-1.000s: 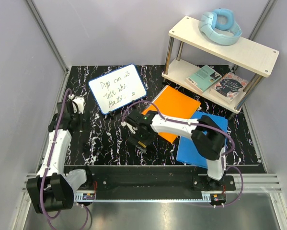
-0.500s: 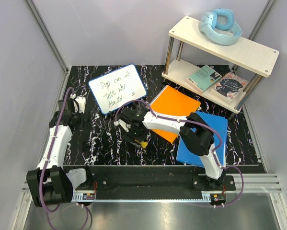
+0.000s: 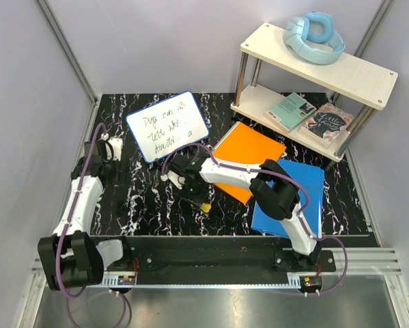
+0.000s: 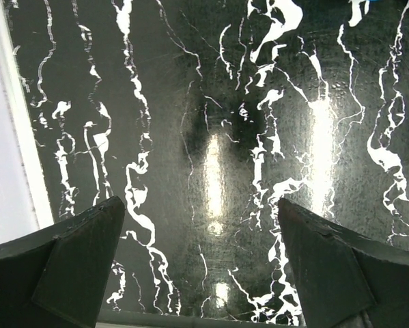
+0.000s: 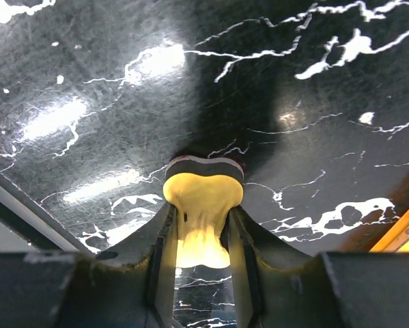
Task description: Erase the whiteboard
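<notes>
top: above, looking down on table [image 3: 144, 202]; wrists: close, facing same table; mutual overlap unclear

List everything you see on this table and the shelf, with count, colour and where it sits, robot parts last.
small blue-framed whiteboard with black handwriting: one, white, far left of the table
flat orange folder: one, orange, centre, right of the whiteboard
flat blue folder: one, blue, near right
two-tier wooden shelf on metal legs: one, off-white, far right corner
padded headphones: one pair, light blue, top tier
teal book: one, lower tier
dark patterned book: one, lower tier
yellow sponge eraser with dark felt face: one, between the right fingers
black marble-pattern table: one
left gripper: fingers open, over bare table, left side
right gripper: fingers shut on the eraser, near centre
</notes>
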`<state>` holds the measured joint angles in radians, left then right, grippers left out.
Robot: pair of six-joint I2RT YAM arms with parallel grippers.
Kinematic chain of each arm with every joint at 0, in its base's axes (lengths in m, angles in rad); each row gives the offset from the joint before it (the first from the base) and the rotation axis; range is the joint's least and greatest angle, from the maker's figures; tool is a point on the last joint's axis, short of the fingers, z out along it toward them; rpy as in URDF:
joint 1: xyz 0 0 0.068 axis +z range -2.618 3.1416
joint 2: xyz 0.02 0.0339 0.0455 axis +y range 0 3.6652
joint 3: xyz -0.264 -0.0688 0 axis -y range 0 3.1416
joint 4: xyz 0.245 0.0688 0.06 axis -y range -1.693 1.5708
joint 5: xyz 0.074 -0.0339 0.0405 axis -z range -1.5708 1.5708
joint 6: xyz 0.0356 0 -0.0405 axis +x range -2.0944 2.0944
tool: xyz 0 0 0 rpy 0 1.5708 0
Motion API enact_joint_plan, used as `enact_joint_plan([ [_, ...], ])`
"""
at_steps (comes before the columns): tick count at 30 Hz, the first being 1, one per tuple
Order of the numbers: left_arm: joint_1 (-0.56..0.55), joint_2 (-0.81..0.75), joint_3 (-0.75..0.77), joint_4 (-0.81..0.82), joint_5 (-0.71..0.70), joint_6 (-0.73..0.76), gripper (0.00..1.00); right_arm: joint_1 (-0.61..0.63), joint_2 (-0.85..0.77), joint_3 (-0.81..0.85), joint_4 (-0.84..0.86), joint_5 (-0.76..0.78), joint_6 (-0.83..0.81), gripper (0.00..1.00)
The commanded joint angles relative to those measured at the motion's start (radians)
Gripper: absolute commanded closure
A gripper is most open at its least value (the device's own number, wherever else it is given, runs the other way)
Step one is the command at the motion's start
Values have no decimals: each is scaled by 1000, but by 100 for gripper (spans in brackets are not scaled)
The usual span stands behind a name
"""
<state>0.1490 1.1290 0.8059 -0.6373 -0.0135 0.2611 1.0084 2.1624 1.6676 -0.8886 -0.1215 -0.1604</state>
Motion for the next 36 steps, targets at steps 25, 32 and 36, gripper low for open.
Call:
enact_joint_plan([
  [25,197,676,501,420,918,-354,1,-303,-61,268,310,-85,249,100],
  [32,218,799,504,807,1050,-652,1,-409,34,340,514,-228,440,100],
  [36,216,893,593,847,1109,-724,2,-432,102,398,559,-204,486,100],
])
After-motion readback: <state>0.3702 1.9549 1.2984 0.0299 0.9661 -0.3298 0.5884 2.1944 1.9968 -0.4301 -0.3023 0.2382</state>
